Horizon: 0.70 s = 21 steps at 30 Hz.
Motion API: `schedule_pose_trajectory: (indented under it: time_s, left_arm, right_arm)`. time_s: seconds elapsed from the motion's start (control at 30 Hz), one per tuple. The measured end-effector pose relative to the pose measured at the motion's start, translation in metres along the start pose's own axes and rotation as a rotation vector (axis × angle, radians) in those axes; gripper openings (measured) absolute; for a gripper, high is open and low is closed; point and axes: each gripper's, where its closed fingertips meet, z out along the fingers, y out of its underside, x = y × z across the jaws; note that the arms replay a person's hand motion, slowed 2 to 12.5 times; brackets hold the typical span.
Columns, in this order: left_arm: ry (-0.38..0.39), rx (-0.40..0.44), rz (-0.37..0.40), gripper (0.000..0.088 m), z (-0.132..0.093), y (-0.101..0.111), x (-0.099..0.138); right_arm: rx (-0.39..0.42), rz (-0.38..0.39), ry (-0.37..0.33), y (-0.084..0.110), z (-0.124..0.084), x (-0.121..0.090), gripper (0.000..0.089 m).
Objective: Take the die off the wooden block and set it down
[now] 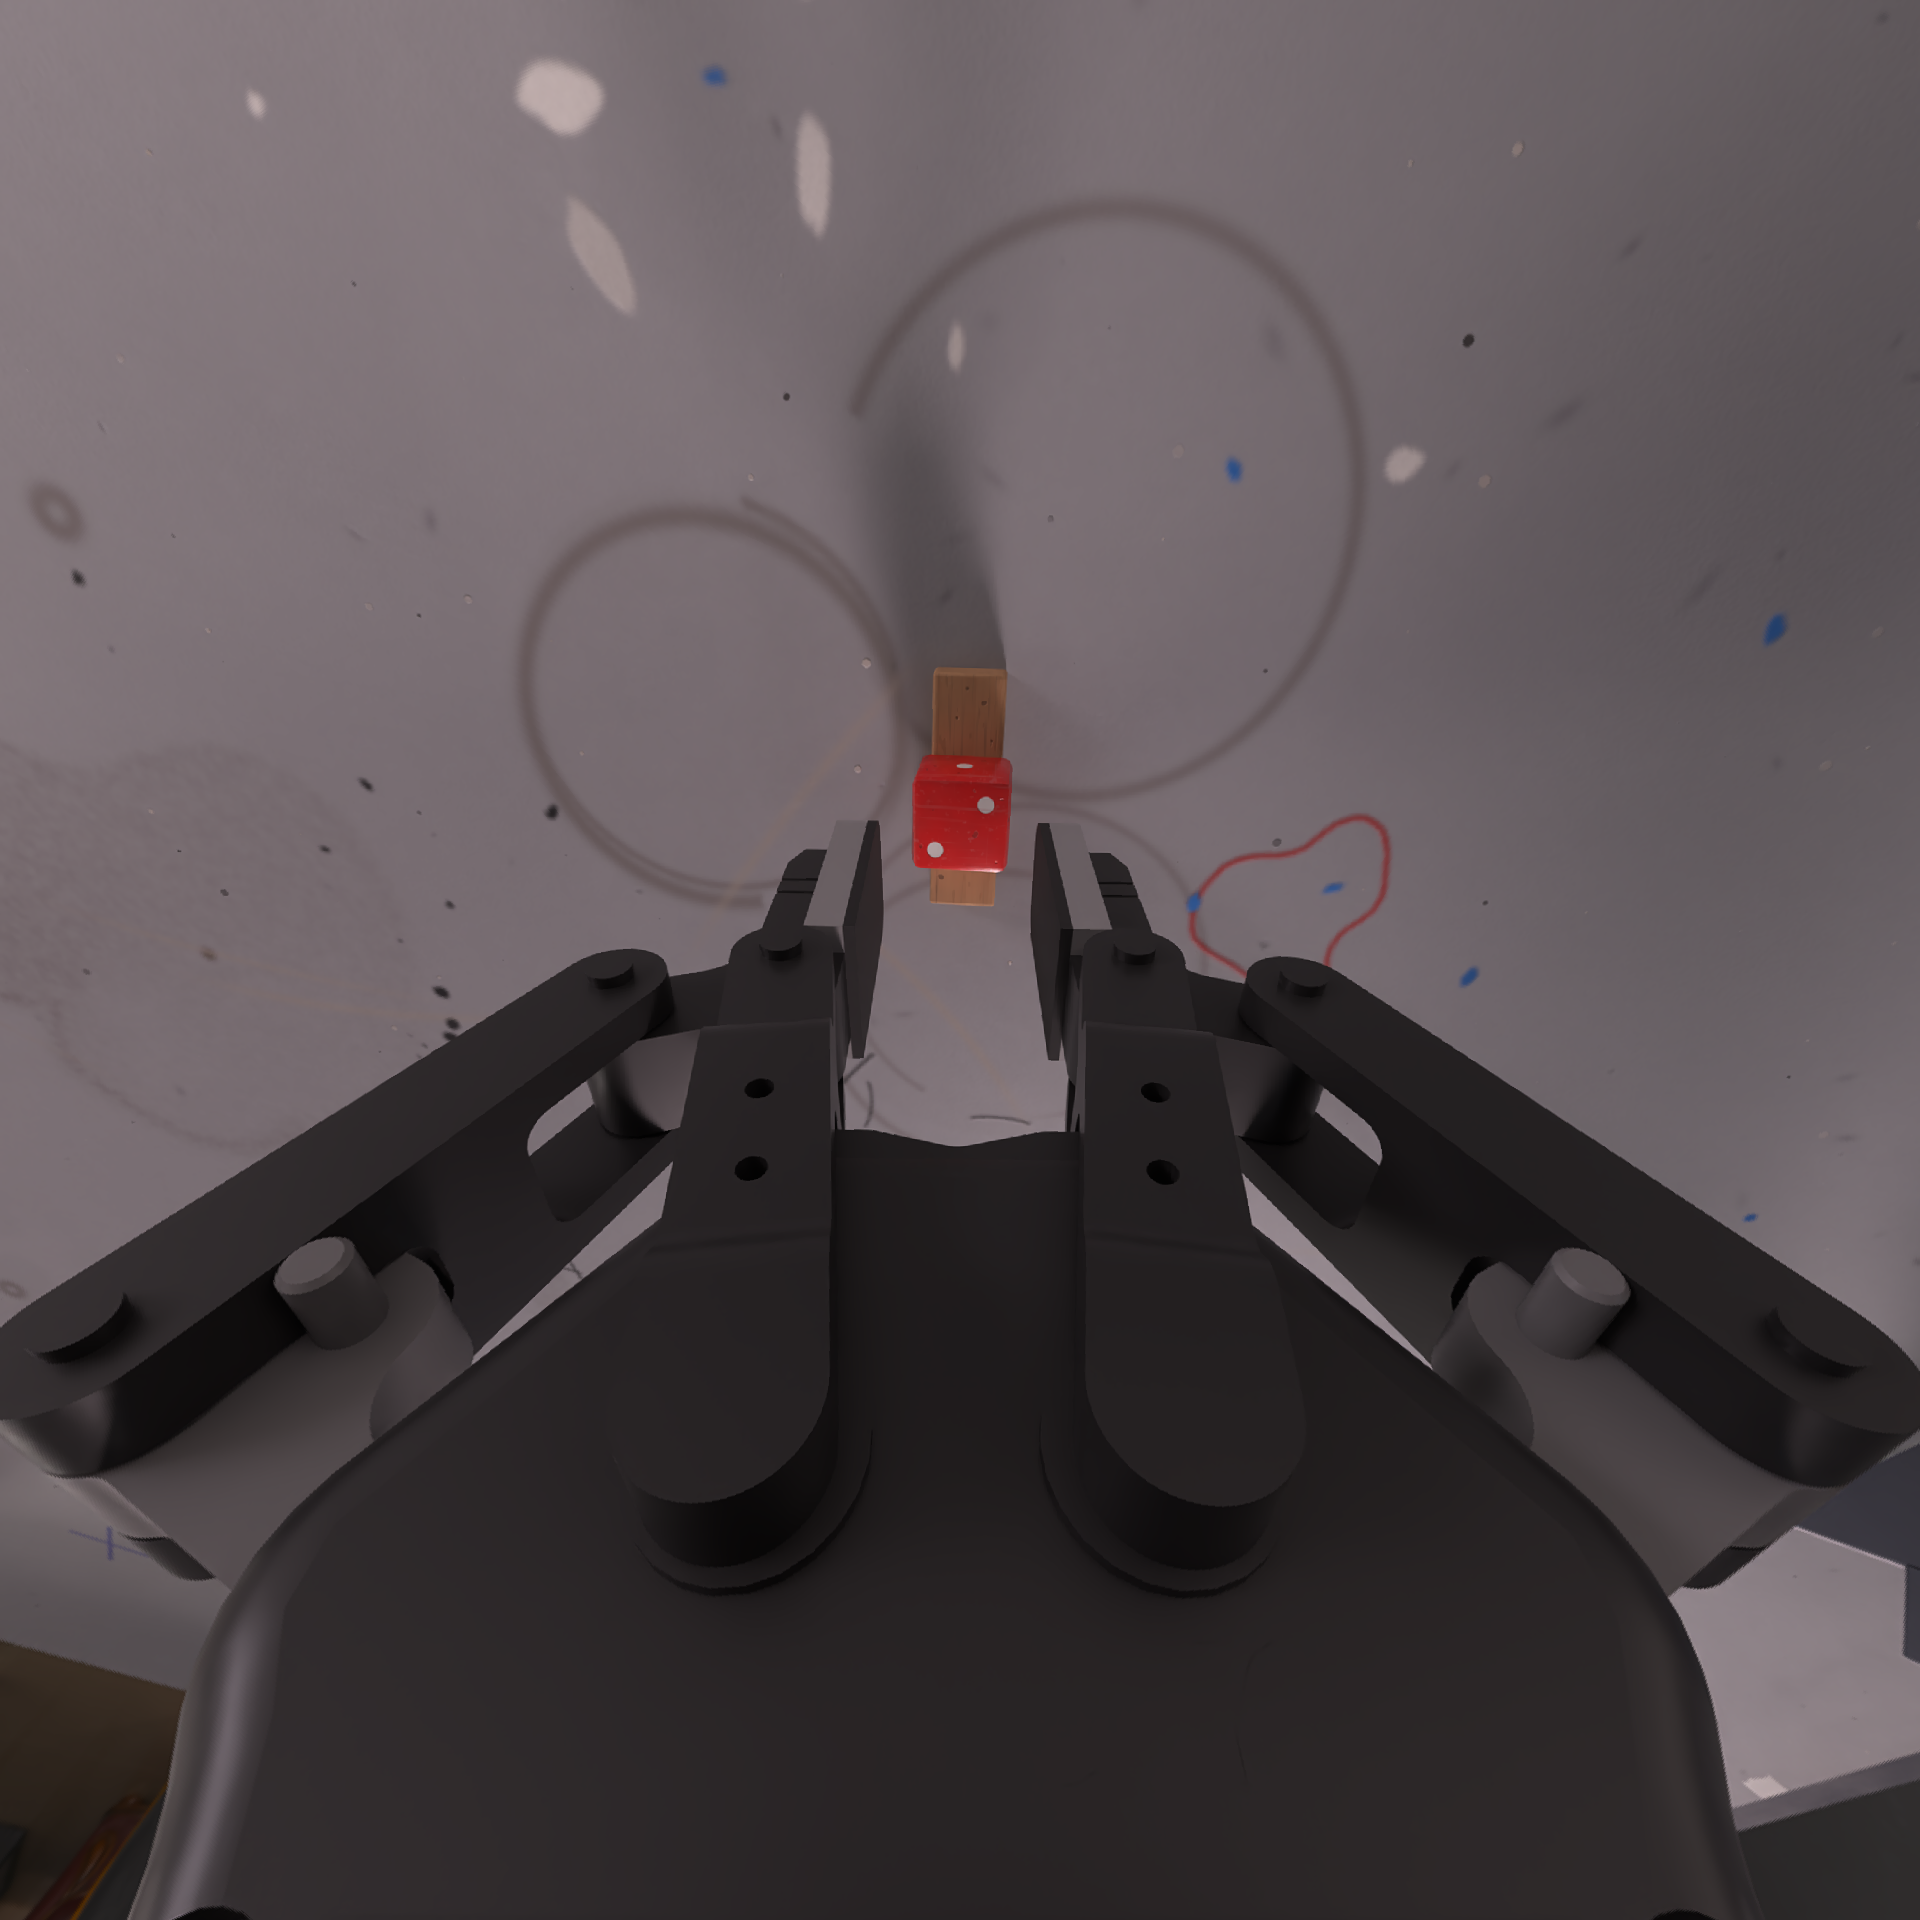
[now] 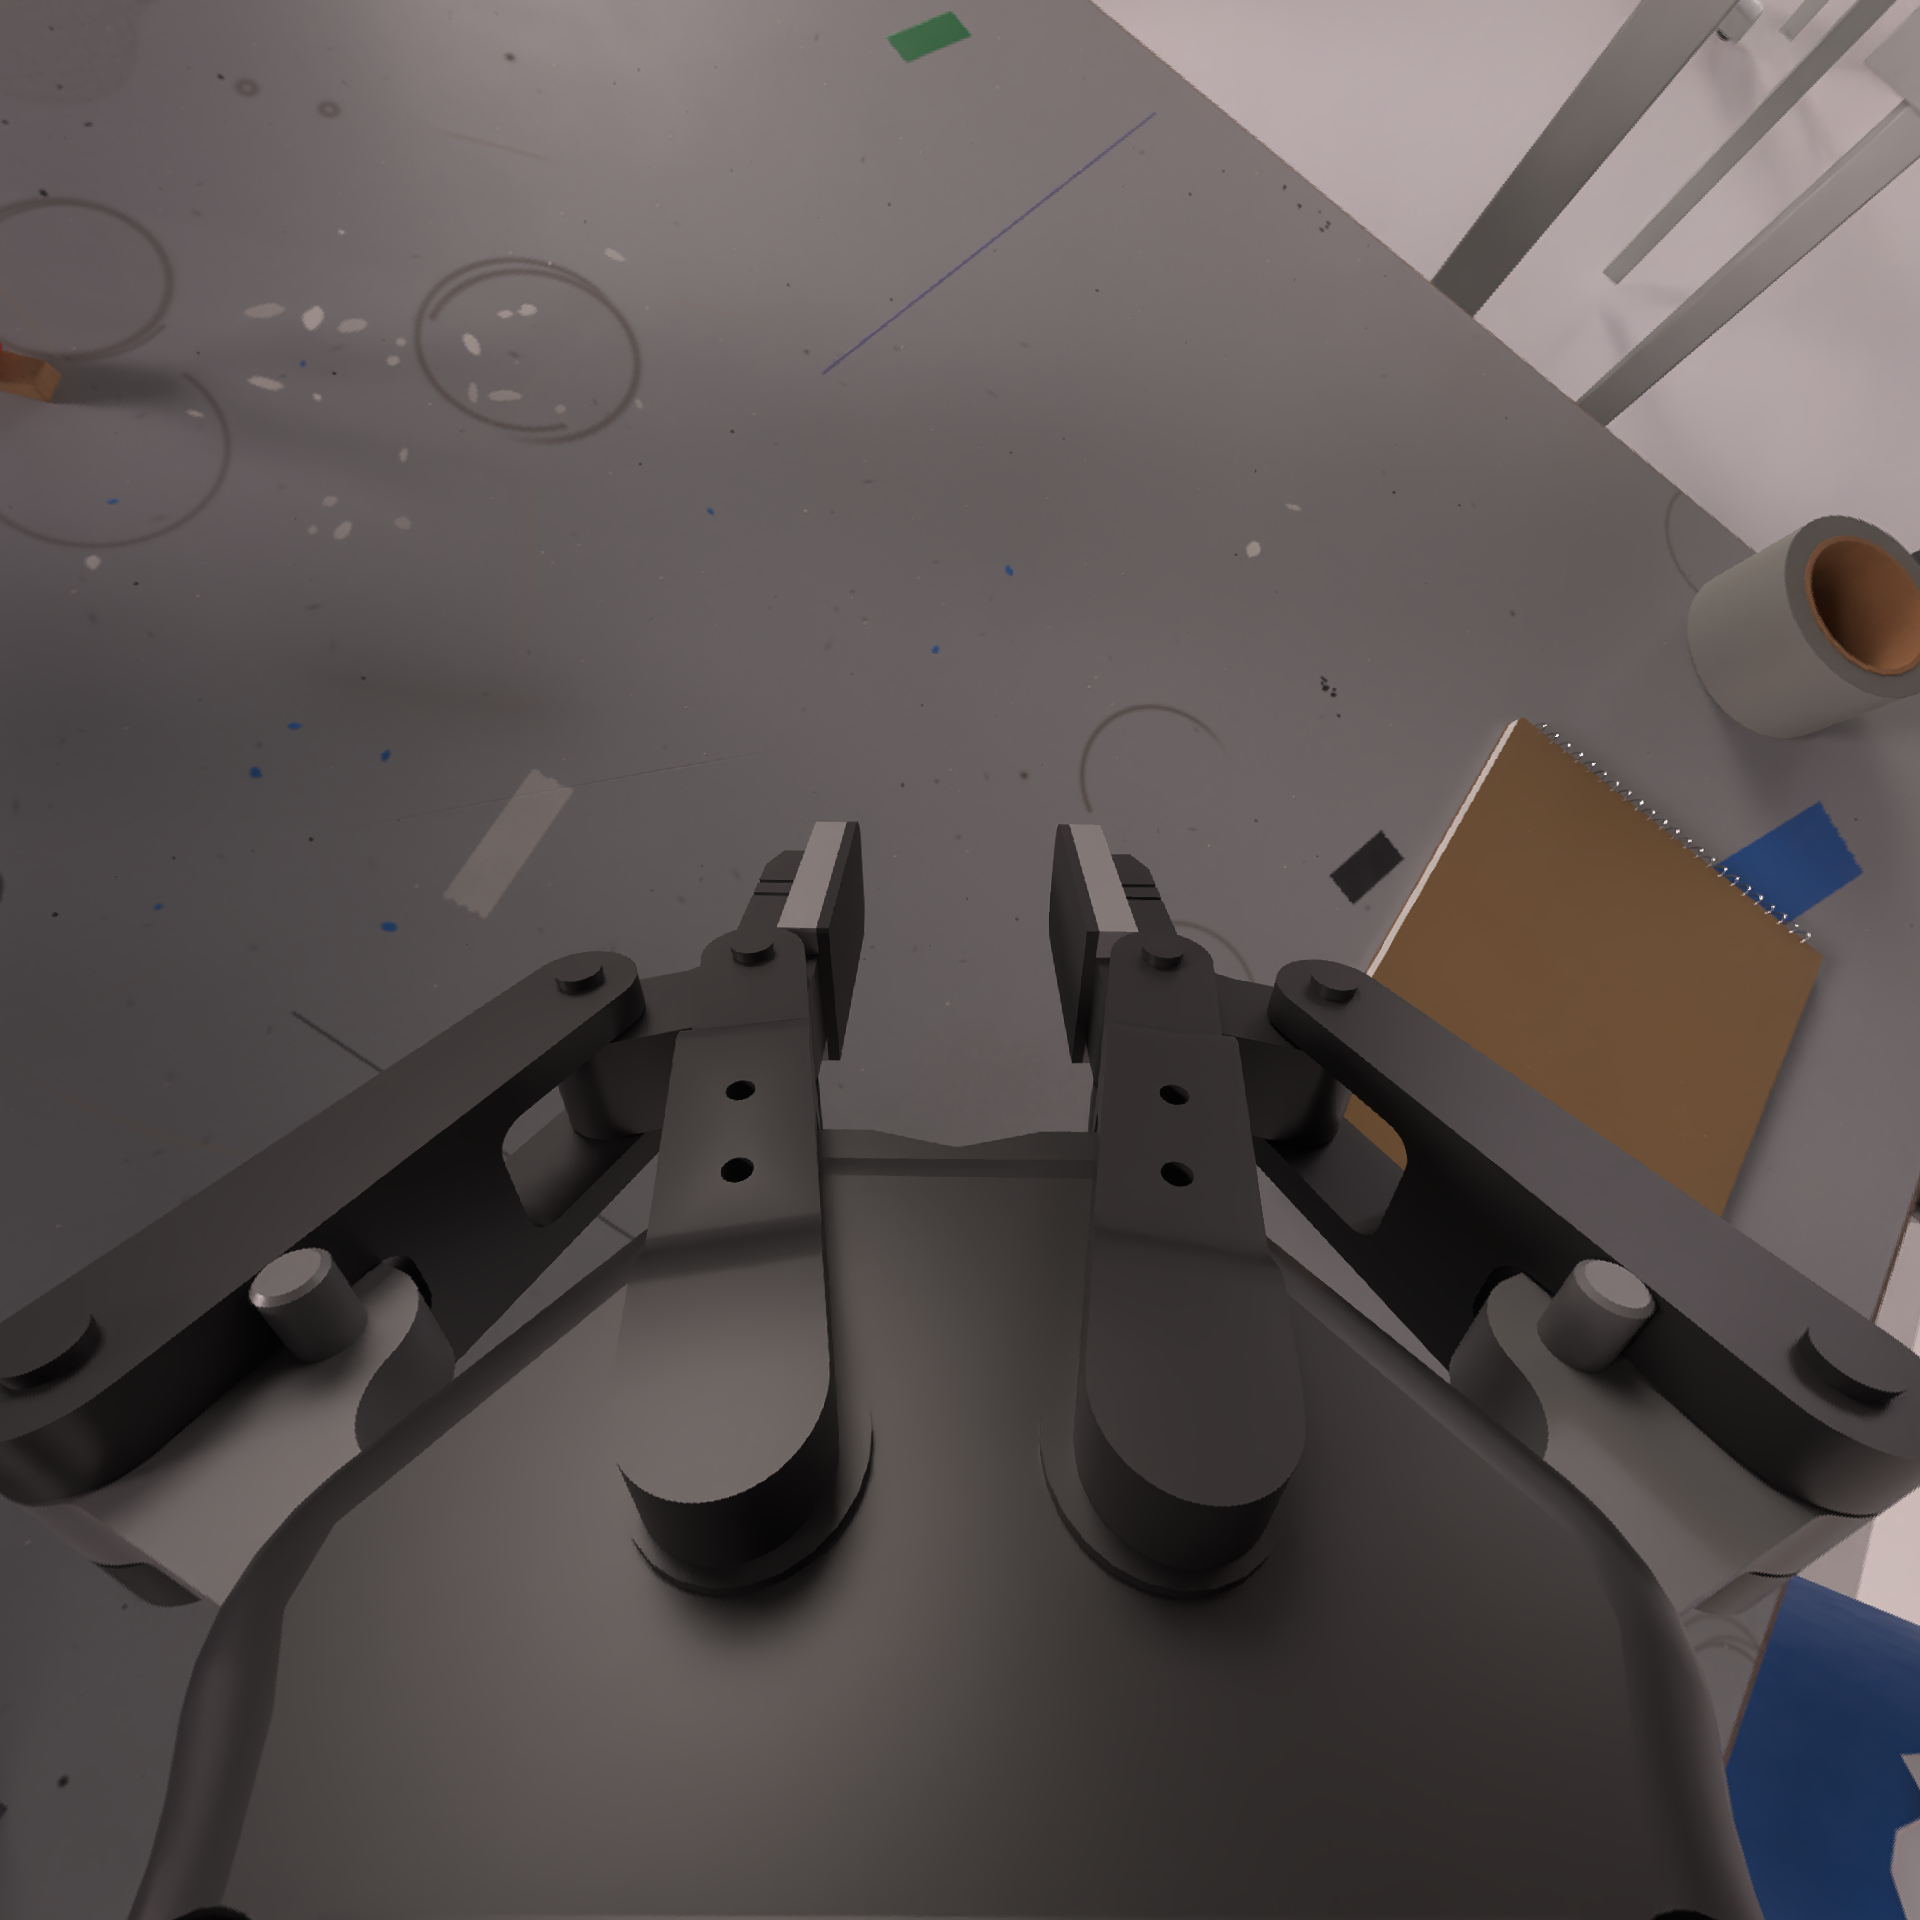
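A red die point(image 1: 961, 812) with white pips rests on a long wooden block point(image 1: 969, 712) that lies flat on the grey table. My left gripper point(image 1: 956, 847) is open, pointing at the die, its fingertips point(image 1: 858, 862) still short of it. My right gripper point(image 2: 957, 852) is open and empty over bare table, far from the die. In the right wrist view only an end of the wooden block point(image 2: 29, 374) shows at the far left edge.
A brown spiral notebook point(image 2: 1590, 977) lies right of my right gripper, a roll of grey tape point(image 2: 1797, 634) beyond it near the table edge. Bits of tape point(image 2: 507, 844) stick to the table. Metal frame legs point(image 2: 1621, 125) stand past the table's far right edge.
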Motion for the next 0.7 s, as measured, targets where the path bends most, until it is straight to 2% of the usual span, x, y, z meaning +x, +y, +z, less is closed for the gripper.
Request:
schedule_pose_trajectory:
  time_s: [0.27,0.7]
  left_arm:
    - [0.035,0.028,-0.032,0.0275,-0.0002,-0.0043,0.0022]
    - [0.02,0.014,-0.042,0.027,0.0021,-0.003,-0.0031]
  right_arm:
    - [-0.008,-0.005,0.001,0.0005,0.0013,-0.0003,0.0333]
    - [-0.018,-0.015,0.005,0.0006,0.0037,-0.0004,0.0335]
